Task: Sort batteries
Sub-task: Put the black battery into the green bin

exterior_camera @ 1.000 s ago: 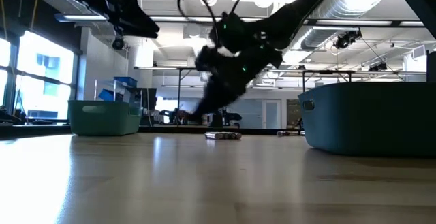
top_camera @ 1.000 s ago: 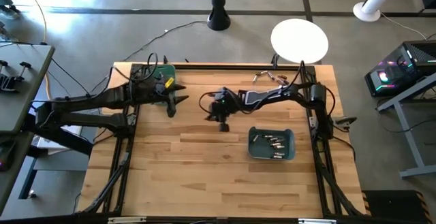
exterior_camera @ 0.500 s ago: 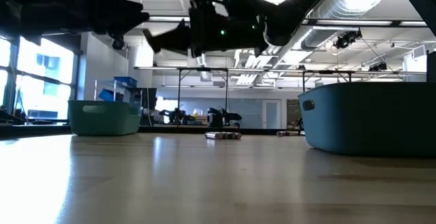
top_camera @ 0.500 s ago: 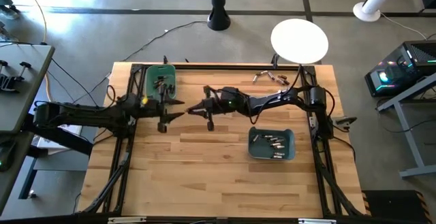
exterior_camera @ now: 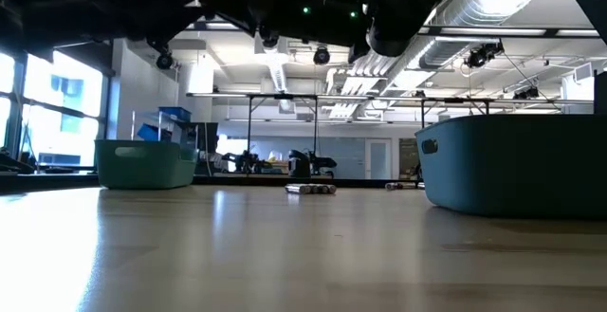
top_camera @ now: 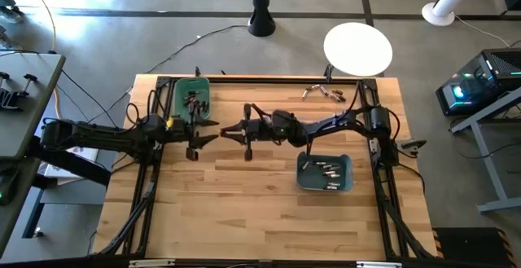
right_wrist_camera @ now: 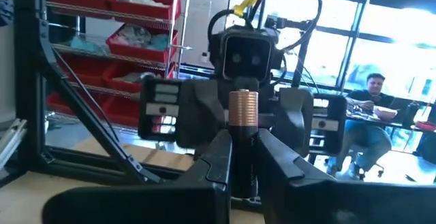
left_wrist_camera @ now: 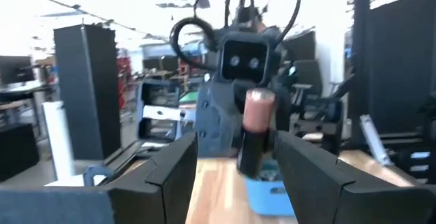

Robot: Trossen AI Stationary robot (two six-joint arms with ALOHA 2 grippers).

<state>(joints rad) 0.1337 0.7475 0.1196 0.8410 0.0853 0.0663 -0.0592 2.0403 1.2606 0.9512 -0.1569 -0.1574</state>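
Note:
A battery (left_wrist_camera: pixel 253 132), copper-coloured on top and dark below, stands upright in mid-air over the table's middle. My right gripper (top_camera: pixel 230 129) is shut on it, pointing level toward the table's left. My left gripper (top_camera: pixel 213 132) faces it from the left, level and open. In the left wrist view its fingers (left_wrist_camera: pixel 170 176) frame the battery without touching it. More batteries lie in the green bin (top_camera: pixel 190 97) and the teal bin (top_camera: pixel 326 173). My right gripper pinches the battery's dark lower half (right_wrist_camera: pixel 243 152) between its two fingers. The fingers come level from the table's right and lie across the battery. The battery stands upright, its copper end (right_wrist_camera: pixel 243 108) above the fingers, lifted clear of the table.
The green bin stands at the far left of the table, the teal bin at the near right. Loose batteries (top_camera: pixel 324 92) lie at the far right edge, also seen low on the table (exterior_camera: pixel 311 189). A person sits in the room beyond the table (right_wrist_camera: pixel 371 125).
My right gripper has risen from the table with the battery, tipped from pointing down to level, and gone toward the table's left. My left gripper has drawn back from over the green bin and levelled out. The two grippers now face each other.

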